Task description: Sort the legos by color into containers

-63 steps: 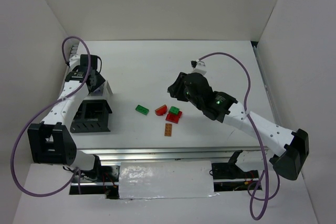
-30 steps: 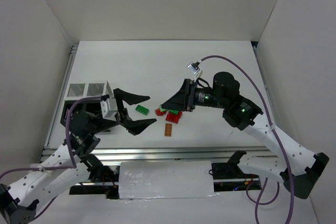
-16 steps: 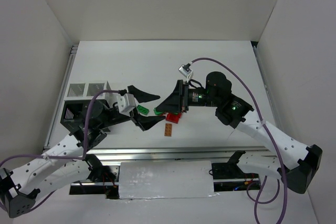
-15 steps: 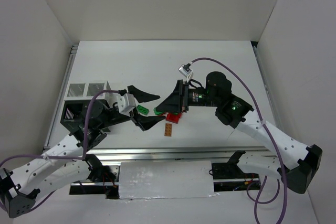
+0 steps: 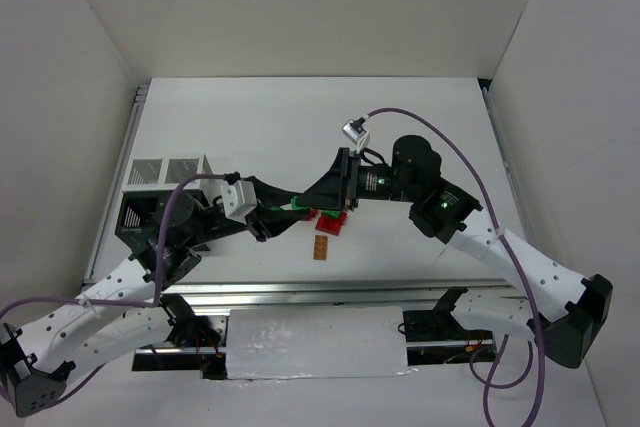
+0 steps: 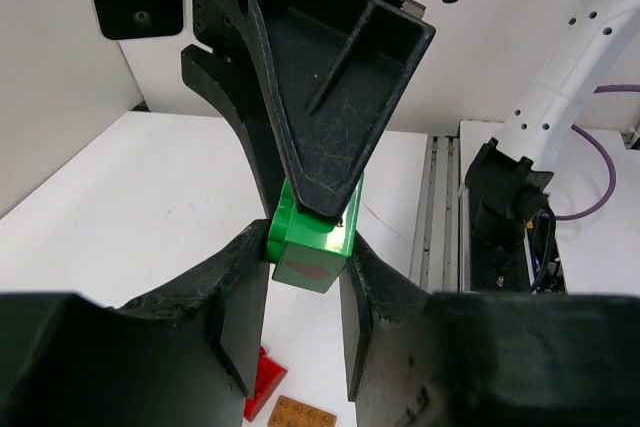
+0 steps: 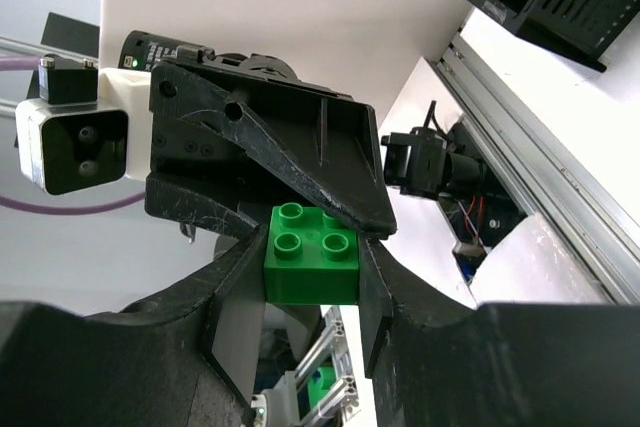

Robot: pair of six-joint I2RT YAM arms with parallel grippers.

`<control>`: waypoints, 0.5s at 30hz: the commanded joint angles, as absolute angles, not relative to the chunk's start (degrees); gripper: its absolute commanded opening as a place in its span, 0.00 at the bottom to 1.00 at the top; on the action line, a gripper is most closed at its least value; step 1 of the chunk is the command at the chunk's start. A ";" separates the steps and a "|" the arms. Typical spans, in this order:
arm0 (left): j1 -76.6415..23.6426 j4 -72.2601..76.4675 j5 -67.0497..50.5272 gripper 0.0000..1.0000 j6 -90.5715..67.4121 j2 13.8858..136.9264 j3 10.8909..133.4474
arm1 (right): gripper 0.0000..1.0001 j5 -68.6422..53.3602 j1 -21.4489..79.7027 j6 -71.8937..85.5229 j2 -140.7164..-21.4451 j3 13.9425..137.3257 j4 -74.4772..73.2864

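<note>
Green lego (image 6: 312, 239) sits pinched in the closed left tool (image 6: 306, 259), just left of the red lego (image 5: 331, 222) on the surface (image 5: 420, 137), while the right tool (image 7: 312, 247), tip to tip with it, grips a green brick (image 7: 311, 267), whether the same one I cannot tell

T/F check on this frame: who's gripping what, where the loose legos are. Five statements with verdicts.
1. The left gripper has its jaws shut on a green lego. True.
2. The right gripper has its jaws open and empty. False: they are shut on a green lego too.
3. An orange-brown lego lies on the table. True.
4. The red legos sit in a black bin. False: they lie on the table, by the gripper tips.
5. The two grippers are far apart. False: they meet tip to tip.
</note>
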State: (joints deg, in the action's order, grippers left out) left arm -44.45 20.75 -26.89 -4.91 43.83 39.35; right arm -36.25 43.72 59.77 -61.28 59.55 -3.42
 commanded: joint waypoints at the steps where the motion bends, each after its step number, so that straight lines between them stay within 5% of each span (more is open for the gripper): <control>1: -44.65 22.85 -26.46 0.33 -5.62 43.68 42.36 | 0.00 -35.86 44.21 58.10 -61.52 60.20 -2.81; 4: -44.65 22.15 -25.93 0.21 -5.54 43.86 42.63 | 0.00 -33.40 44.21 57.57 -62.05 60.38 -4.74; 5: -44.65 21.71 -25.58 0.01 -5.54 43.94 43.15 | 0.03 -33.14 44.21 57.48 -62.14 60.21 -4.75; 7: -44.65 20.22 -24.09 0.00 -5.28 44.47 44.03 | 0.14 -33.13 44.21 57.66 -62.05 59.42 -3.87; 8: -44.65 19.87 -23.21 0.00 -5.01 44.65 44.12 | 0.45 -33.13 44.03 57.66 -62.05 59.24 -3.26; 10: -44.65 19.17 -17.71 0.00 -5.10 44.74 43.69 | 0.92 -31.57 43.95 57.13 -62.22 59.33 -4.30; 15: -44.56 16.97 3.39 0.00 -8.26 43.33 42.36 | 1.00 -30.67 38.60 57.74 -61.53 55.91 -3.08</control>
State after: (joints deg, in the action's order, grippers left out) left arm -44.51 16.60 -11.79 -6.09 44.62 41.06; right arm -32.12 41.78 58.19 -61.98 58.43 -3.90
